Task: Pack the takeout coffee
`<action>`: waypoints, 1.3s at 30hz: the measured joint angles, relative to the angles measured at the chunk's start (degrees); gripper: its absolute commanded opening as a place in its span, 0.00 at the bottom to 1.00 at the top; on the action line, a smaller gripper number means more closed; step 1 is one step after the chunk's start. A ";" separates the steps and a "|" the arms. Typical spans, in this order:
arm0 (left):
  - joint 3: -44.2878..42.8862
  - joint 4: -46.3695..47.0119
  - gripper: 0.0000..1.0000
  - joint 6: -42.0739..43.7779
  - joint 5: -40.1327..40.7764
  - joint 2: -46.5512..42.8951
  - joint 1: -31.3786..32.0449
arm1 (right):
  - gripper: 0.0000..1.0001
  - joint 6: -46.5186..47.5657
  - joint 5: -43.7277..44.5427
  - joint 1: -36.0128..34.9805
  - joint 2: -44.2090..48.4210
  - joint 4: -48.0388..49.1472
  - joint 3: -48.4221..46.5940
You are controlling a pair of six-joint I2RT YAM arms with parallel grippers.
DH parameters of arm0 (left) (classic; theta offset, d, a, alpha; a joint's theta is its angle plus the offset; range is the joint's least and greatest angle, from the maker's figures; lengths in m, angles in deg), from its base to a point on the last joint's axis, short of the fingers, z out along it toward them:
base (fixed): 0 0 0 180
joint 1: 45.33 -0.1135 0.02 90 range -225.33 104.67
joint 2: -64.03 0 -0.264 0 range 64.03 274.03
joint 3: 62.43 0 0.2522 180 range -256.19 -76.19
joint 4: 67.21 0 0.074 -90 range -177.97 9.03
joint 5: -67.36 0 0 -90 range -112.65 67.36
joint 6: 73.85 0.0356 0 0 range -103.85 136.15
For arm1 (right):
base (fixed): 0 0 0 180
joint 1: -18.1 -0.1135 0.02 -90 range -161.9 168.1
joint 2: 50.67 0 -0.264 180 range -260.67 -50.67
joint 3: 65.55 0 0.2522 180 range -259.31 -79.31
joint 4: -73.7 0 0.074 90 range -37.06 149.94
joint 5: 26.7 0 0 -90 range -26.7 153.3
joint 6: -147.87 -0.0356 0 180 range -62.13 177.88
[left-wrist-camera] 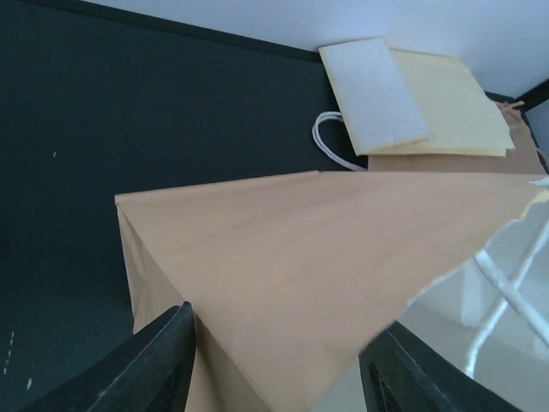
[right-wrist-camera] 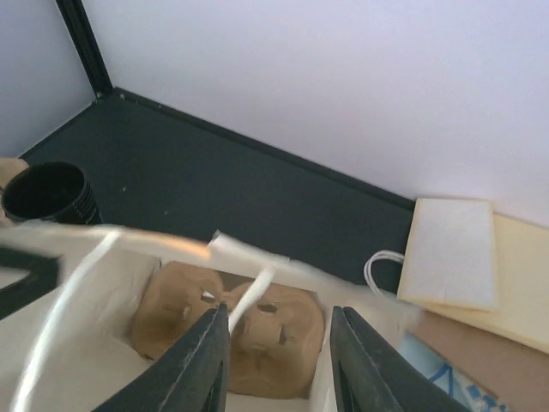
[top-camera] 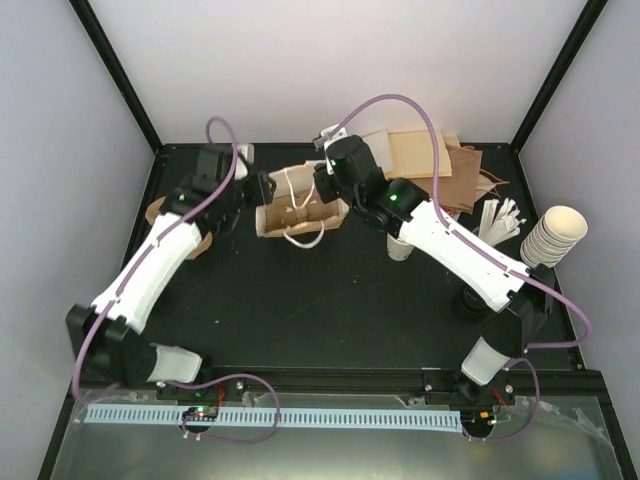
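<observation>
1. Pulp cup tray [top-camera: 160,213], far left of the table, partly covered by the left arm.
2. Left gripper [left-wrist-camera: 279,371]: jaws spread wide, a side wall of the brown paper bag [left-wrist-camera: 292,266] lying between them; no pinch is seen.
3. Brown paper bag, back centre, mouth open, white handles loose. A second pulp tray [right-wrist-camera: 232,326] is seated inside.
4. Right gripper [right-wrist-camera: 279,360]: held above the bag mouth, jaws apart, one handle strand crossing the gap ungripped.
5. Takeout coffee [top-camera: 399,248]: on the table just right of the bag, under the right forearm; its lid is hidden.
6. Flat bags [top-camera: 430,160], back right.
7. Lidless cup stack [top-camera: 555,235], far right.

Status: bag opened and tray loaded; the coffee is judged not yet packed. Lifting and seating it are outstanding.
</observation>
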 measured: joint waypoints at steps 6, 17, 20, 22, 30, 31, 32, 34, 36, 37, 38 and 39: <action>-15.93 -5.44 0.67 2.36 -4.50 14.75 -5.09 | 0.49 2.54 -0.35 0.42 3.45 -2.97 -2.75; -19.41 -7.85 0.99 4.94 -9.05 8.70 -6.97 | 0.56 0.66 -0.46 0.39 19.52 -6.45 11.87; -17.92 -7.50 0.99 5.60 -8.35 1.42 -6.97 | 0.87 -1.49 -0.61 0.39 22.97 -8.59 16.13; -14.75 -7.08 0.99 5.86 -6.82 -4.76 -6.99 | 0.99 -3.85 -0.50 0.39 25.22 -10.80 18.51; 10.49 -7.30 0.99 4.90 -4.17 -25.35 -6.97 | 1.00 -10.69 0.68 0.39 30.42 -16.00 28.52; 13.49 -7.85 0.99 4.57 -4.00 -26.73 -6.97 | 1.00 -11.17 0.68 0.39 30.27 -16.39 29.75; 16.52 -8.09 0.99 4.09 -3.85 -28.33 -6.97 | 1.00 -11.69 0.66 0.39 30.01 -16.76 31.06; 22.25 -8.50 0.99 2.38 -3.74 -30.45 -6.97 | 1.00 -12.70 0.24 0.39 29.44 -17.07 33.46; 27.06 -8.39 0.99 -0.15 -4.46 -32.63 -6.97 | 1.00 -13.53 -0.83 0.39 29.09 -16.98 35.39; 29.00 -8.13 0.99 -1.40 -5.20 -33.59 -6.97 | 1.00 -13.90 -1.40 0.39 29.07 -16.81 36.22; 31.17 -7.43 0.99 -2.78 -5.95 -34.60 -6.97 | 1.00 -14.27 -2.08 0.39 29.07 -16.52 37.18; 32.52 -6.86 0.99 -3.63 -6.49 -35.15 -6.97 | 1.00 -14.64 -2.78 0.39 29.07 -16.26 37.92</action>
